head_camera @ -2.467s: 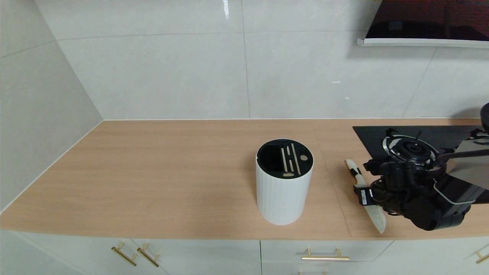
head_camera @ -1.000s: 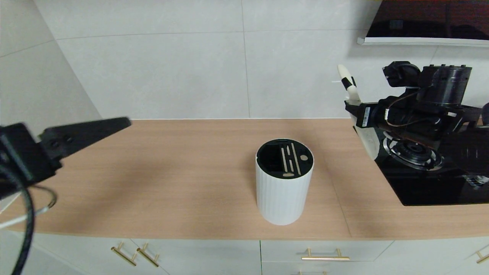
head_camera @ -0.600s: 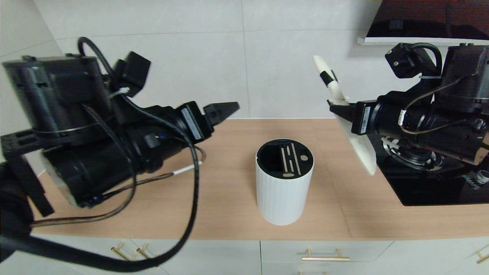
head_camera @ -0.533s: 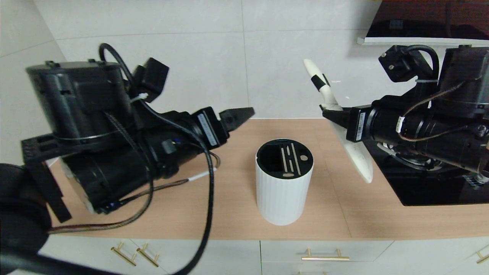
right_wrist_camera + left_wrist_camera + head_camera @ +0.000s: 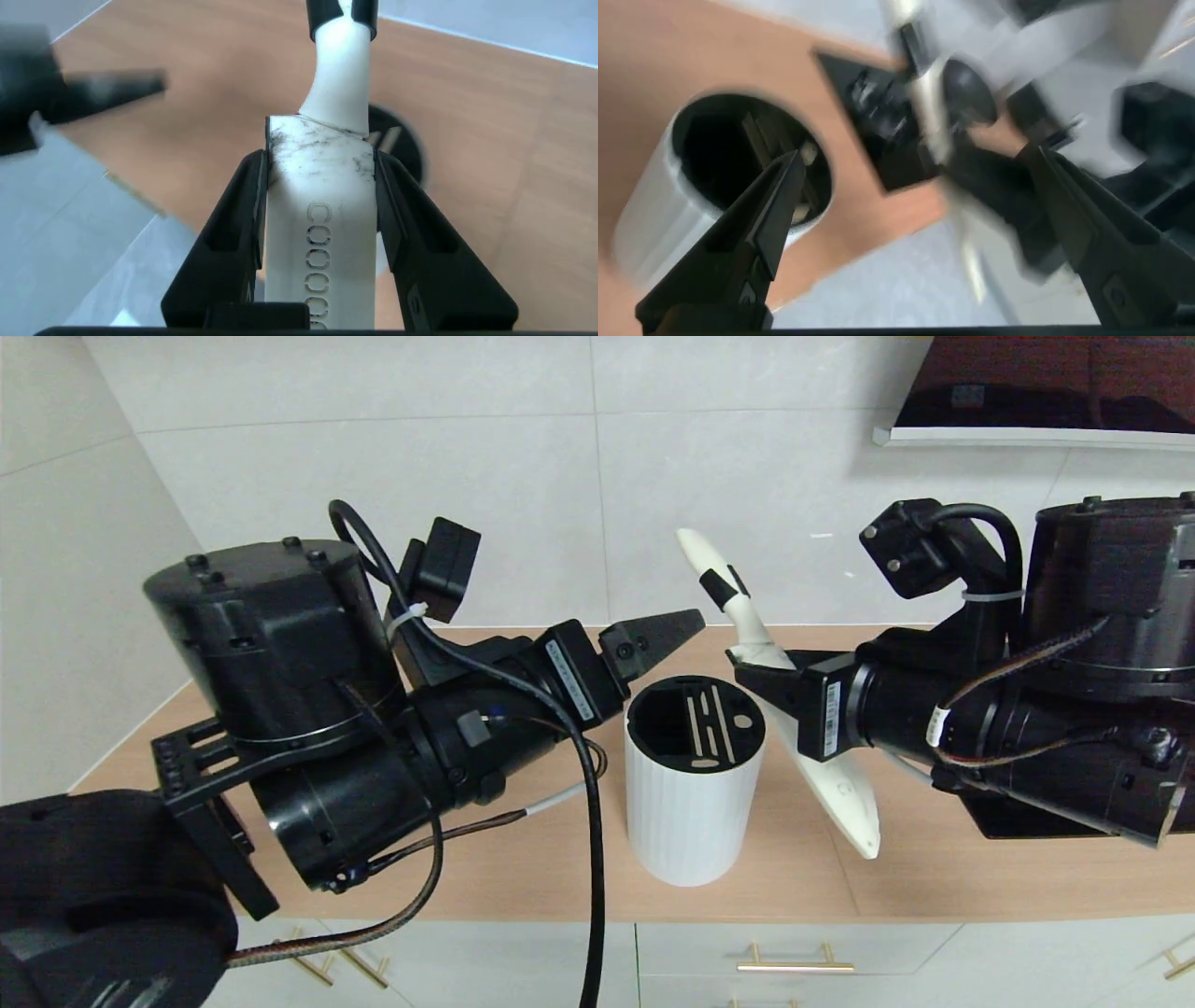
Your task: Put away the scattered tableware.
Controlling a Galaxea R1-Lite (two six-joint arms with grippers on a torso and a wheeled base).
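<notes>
Right claw [image 5: 777, 678] grips cream knife [image 5: 843, 795] beside white holder [image 5: 689, 807]

From the head: looking forward and down over light wooden countertop [image 5: 504, 870]. From each wrist: close up, sharing cream-white, black-banded knife [image 5: 840, 793] with that wider look.

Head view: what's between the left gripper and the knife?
Bare air at gripper height; below stands the white holder, between left gripper and knife, per head view.
</notes>
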